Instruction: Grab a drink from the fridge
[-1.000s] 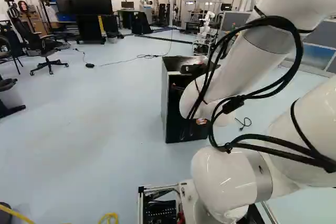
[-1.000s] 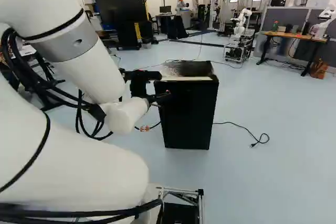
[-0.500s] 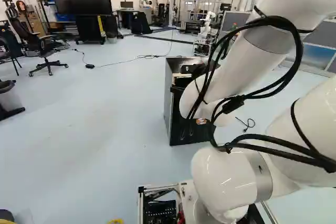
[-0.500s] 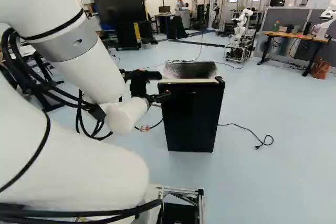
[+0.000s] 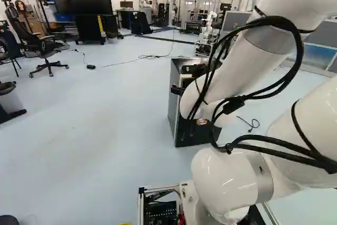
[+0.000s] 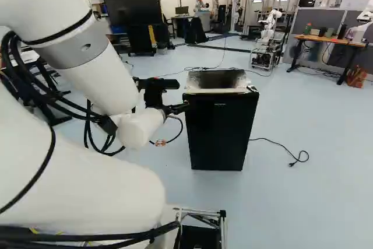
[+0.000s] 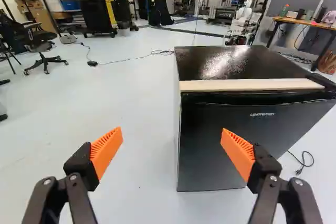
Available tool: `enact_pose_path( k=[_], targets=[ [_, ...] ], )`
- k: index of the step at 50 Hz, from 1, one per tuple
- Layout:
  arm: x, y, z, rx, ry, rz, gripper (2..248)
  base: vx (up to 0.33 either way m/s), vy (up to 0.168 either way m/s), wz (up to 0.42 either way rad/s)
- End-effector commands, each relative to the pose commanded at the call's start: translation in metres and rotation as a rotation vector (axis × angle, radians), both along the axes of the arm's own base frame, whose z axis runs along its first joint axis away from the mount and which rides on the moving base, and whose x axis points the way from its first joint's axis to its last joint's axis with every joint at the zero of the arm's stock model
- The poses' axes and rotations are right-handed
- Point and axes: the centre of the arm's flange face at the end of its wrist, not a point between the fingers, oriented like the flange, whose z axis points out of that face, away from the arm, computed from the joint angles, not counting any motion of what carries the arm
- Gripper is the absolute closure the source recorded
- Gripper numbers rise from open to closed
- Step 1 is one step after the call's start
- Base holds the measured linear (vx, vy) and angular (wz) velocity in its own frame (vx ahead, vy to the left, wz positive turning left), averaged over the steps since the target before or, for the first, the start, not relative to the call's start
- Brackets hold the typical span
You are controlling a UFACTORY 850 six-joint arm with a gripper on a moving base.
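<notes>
One black fridge (image 6: 220,135); two fingers (image 6: 177,108), spread apart.

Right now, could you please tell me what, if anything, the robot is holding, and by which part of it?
Nothing is held: the fingers stand wide apart, with no grip on the black fridge ahead.
</notes>
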Motion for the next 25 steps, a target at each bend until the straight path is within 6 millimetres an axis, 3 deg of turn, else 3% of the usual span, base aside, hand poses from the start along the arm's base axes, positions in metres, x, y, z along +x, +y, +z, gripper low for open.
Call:
enact_pose_path(
  k=[7, 25],
  targets=[
    [0.0, 0.0, 0.0, 0.0, 0.0, 0.0, 3, -0.003, 0.058, 0.0],
    [0.0005, 0.0006, 0.0001, 0.007, 0.0, -0.012, 3, 0.0, 0.0, 0.0]
  ],
)
